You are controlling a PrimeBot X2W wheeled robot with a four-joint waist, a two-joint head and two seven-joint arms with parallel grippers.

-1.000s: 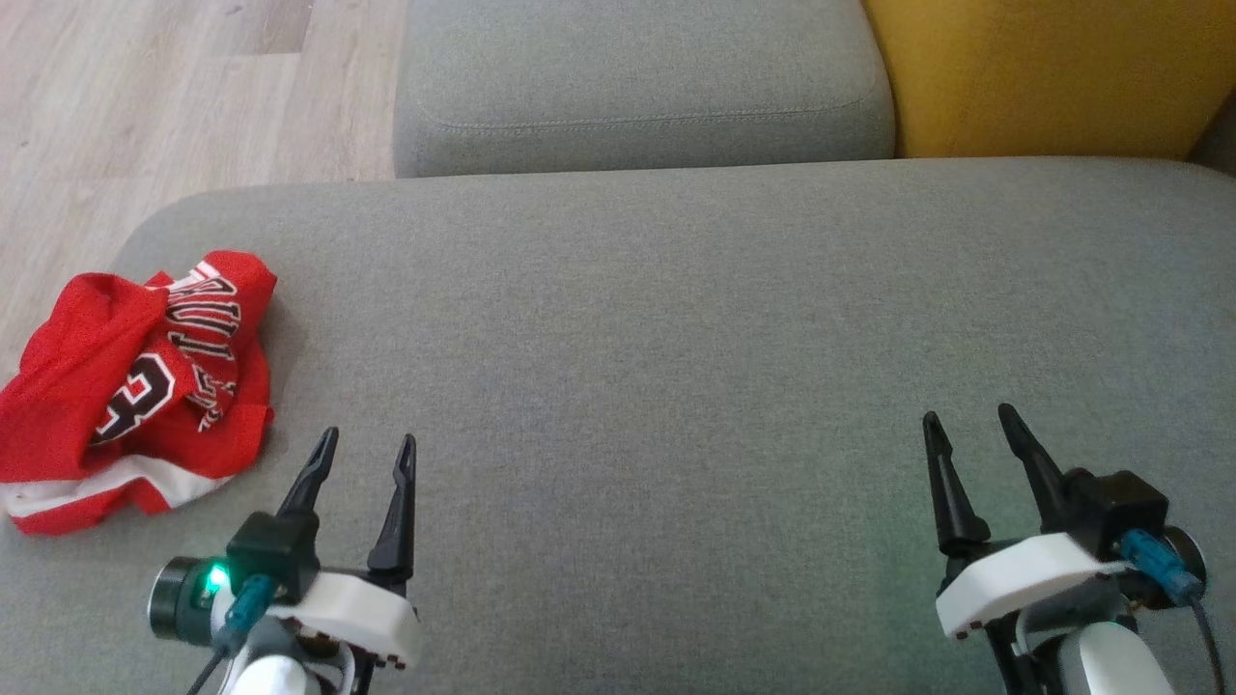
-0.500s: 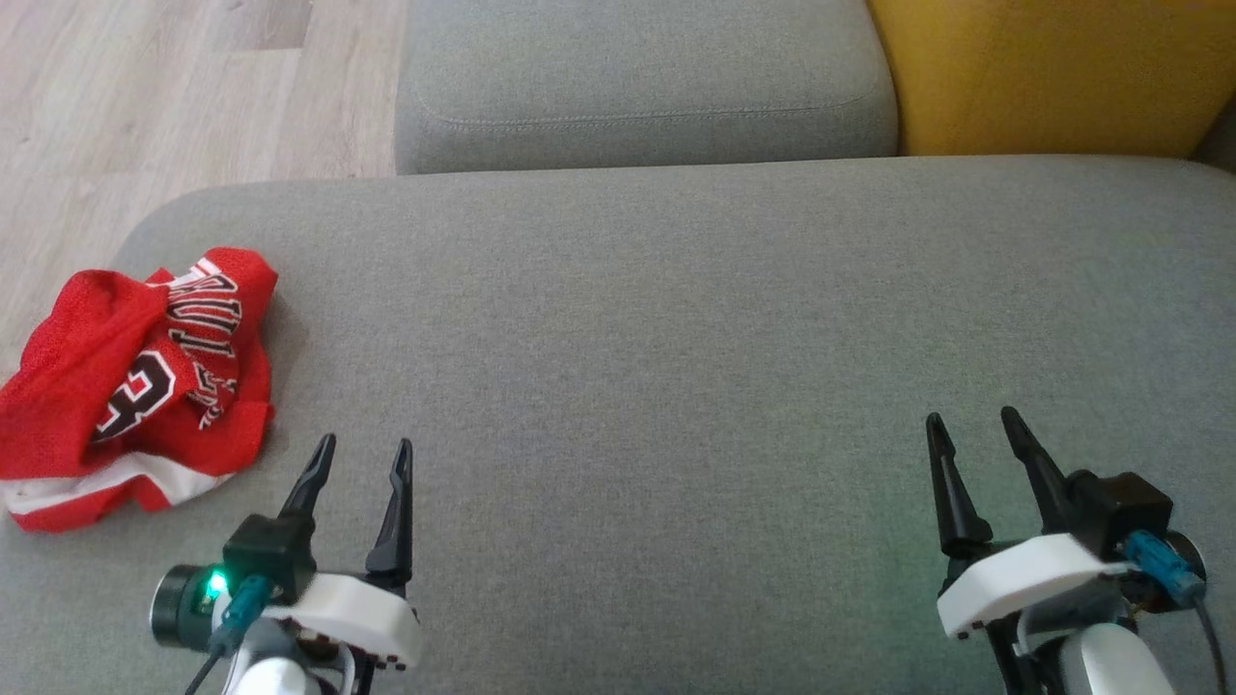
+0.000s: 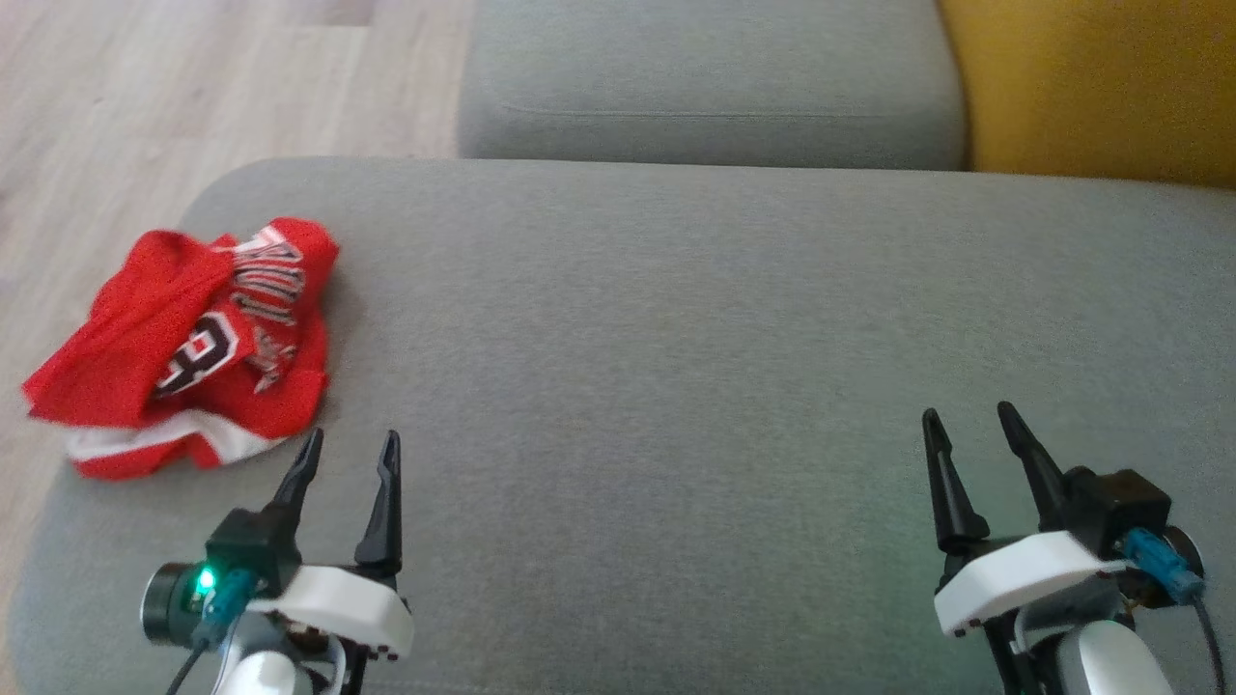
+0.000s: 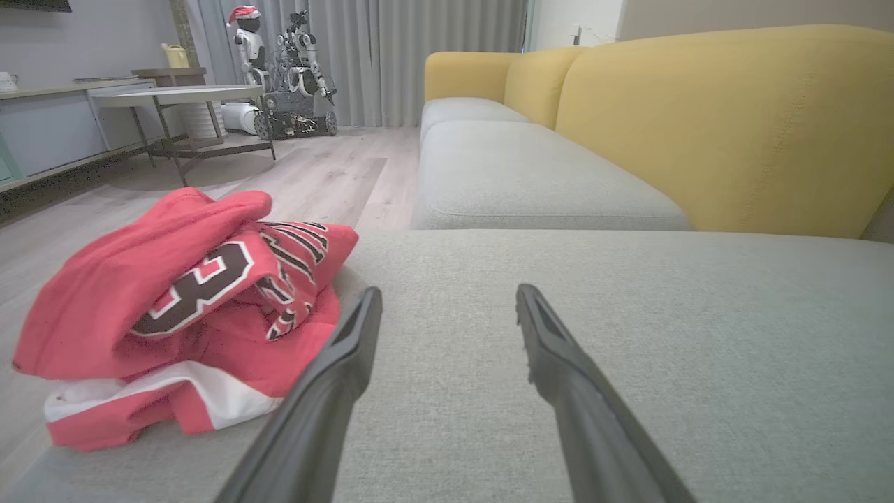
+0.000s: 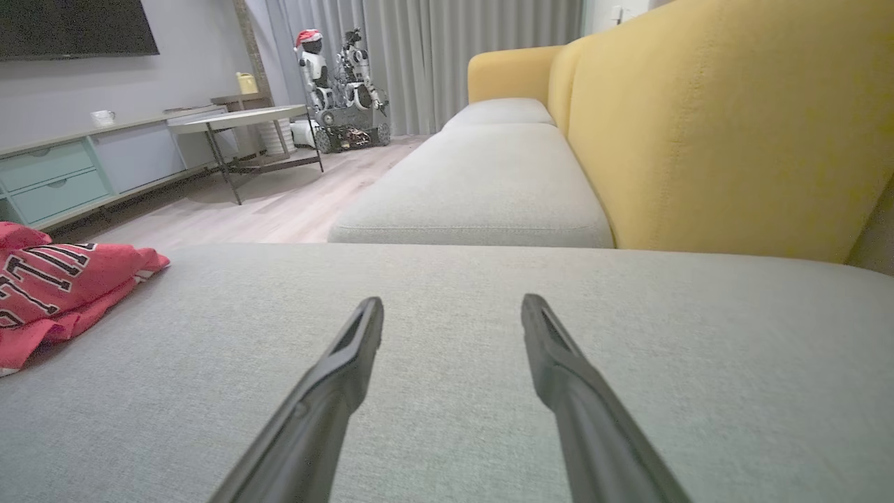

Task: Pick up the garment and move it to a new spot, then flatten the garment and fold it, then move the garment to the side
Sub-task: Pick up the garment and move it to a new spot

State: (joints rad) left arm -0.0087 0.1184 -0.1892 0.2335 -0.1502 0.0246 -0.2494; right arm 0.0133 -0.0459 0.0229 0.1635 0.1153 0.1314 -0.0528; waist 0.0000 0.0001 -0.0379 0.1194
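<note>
- Head view: your left gripper (image 3: pixel 350 439) sits low over the grey seat cushion (image 3: pixel 676 338), its two dark fingers spread wide with cushion fabric between them, and a green light (image 3: pixel 205 579) glows on its wrist
- The red garment (image 3: pixel 193 347) lies crumpled just ahead of that gripper and to its left, by the cushion's left edge; the left fingertip is just beside its near corner, and you cannot tell whether they touch
- Your right gripper (image 3: pixel 966 413) is well off to the right, its jaws just as wide over bare cushion, with the garment well apart to its left
- Beyond both grippers lies a second cushion (image 3: pixel 705 87), with a yellow backrest (image 3: pixel 1091 87) ahead of the right gripper and wooden floor (image 3: pixel 145 97) ahead-left of the left one
- Left wrist view: the left gripper (image 4: pixel 447 293) points along the seat with its fingers far apart; the garment (image 4: pixel 188 307) is heaped left of the left finger, a black-and-white number on top and white trim along its near hem
- Farther ahead-left stand a table (image 4: pixel 181 94) and a small robot figure (image 4: pixel 279 63) in a red hat
- Right wrist view: the right gripper (image 5: pixel 452 302) is open wide over grey fabric, the garment (image 5: pixel 56 286) lies far to its left, and the backrest rises to its right
</note>
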